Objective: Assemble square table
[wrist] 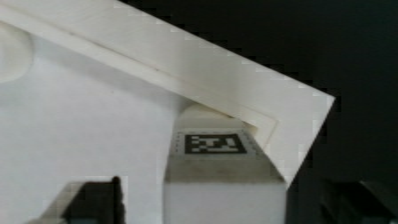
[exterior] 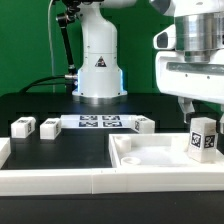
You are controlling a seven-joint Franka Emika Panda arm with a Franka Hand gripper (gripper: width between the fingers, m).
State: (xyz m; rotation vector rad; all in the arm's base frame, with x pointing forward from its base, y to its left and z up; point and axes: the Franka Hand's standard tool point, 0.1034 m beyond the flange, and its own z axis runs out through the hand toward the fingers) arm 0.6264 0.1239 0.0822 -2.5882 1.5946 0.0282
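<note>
The white square tabletop (exterior: pixel 150 152) lies rim-up at the exterior view's lower right. One white tagged leg (exterior: pixel 203 137) stands upright in its near right corner. My gripper (exterior: pixel 192 108) hangs with its fingers on either side of that leg's top. In the wrist view the gripper (wrist: pixel 222 205) is open, with dark fingers (wrist: pixel 98 200) wide apart. A corner of the tabletop rim (wrist: pixel 267 95) and a black-and-white tag (wrist: pixel 214 142) lie below it. Nothing is clearly held. Three more legs lie on the black table: two at the left (exterior: pixel 22 126) (exterior: pixel 48 127) and one near the middle (exterior: pixel 145 123).
The marker board (exterior: pixel 100 122) lies flat in front of the robot base (exterior: pixel 98 70). The long white border wall (exterior: pixel 60 178) runs along the front edge. Black table surface (exterior: pixel 60 150) lies between the wall and the loose legs.
</note>
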